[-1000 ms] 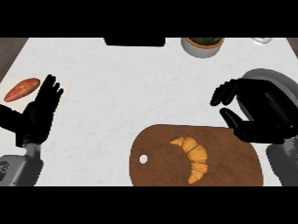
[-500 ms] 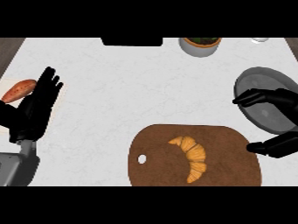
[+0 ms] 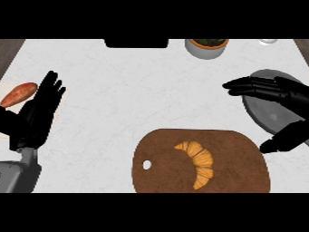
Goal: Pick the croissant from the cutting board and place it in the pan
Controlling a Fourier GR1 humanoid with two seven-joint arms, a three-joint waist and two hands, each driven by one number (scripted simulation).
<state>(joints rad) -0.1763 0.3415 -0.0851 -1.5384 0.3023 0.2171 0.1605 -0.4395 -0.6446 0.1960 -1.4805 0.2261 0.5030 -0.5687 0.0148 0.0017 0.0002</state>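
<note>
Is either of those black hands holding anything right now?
No. Neither robot hand holds anything: the left rests open, the right is open over the pan. The croissant lies untouched on the cutting board.

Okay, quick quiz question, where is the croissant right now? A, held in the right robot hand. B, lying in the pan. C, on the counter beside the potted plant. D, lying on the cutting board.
D: the croissant lies on the brown cutting board, untouched, while the right robot hand hovers open over the grey pan.
</note>
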